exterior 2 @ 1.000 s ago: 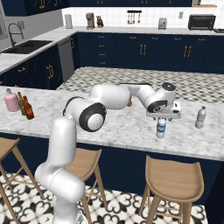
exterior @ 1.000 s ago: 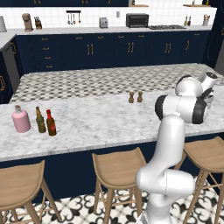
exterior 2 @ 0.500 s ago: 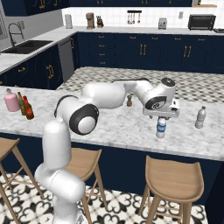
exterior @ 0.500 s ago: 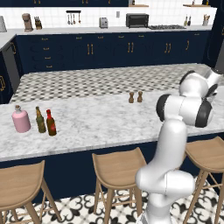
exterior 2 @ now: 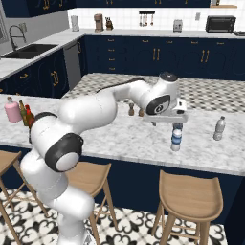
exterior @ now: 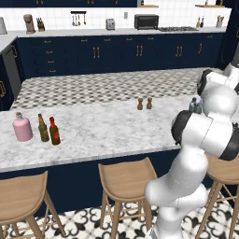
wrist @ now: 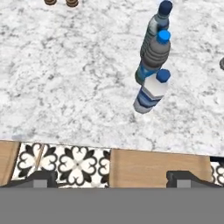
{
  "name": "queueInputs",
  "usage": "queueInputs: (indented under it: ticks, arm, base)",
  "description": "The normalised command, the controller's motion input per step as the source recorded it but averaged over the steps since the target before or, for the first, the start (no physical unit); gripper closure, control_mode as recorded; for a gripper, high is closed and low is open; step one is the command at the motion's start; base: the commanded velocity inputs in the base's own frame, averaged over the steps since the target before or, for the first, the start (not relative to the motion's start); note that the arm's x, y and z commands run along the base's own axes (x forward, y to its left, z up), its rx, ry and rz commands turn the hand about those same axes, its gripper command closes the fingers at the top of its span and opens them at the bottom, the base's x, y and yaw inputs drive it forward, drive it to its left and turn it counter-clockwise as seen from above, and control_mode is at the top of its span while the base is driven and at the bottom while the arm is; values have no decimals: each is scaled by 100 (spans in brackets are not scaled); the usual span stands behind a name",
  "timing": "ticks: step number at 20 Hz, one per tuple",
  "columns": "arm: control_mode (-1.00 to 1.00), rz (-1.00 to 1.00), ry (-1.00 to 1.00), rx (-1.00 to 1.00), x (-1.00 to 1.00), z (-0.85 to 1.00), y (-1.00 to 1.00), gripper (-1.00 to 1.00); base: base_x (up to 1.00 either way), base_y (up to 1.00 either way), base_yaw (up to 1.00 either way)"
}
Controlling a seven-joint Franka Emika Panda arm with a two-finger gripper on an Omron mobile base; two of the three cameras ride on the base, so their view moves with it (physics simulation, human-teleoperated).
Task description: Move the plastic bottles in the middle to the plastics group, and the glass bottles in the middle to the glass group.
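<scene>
Hovering: claw (exterior 2: 165, 118) spread wide (empty) | water bottle (exterior 2: 176, 137) just below; apart

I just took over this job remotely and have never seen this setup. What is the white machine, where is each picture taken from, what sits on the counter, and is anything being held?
The white machine is a robot arm with a two-finger gripper. Two pictures come from cameras behind it, left and right; the third looks down from its hand. On the marble counter stand a pink flask, an olive-green bottle and a red-brown bottle together at the left. Under the hand stand three blue-capped plastic bottles, and a clear grey bottle stands farther right. The gripper is open and holds nothing.
</scene>
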Motion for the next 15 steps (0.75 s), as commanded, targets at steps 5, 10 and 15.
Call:
queueInputs:
  ticks: [5,10,15]
  arm:
    - [-100,0,-13,-7,-56,78,43,-100]
    - [-100,-3,-20,-8,-70,84,81,-100]
    - [-100,0,-18,0,-94,8,79,-100]
  base:
    - [0,0,0]
    - [0,0,0]
    - [0,0,0]
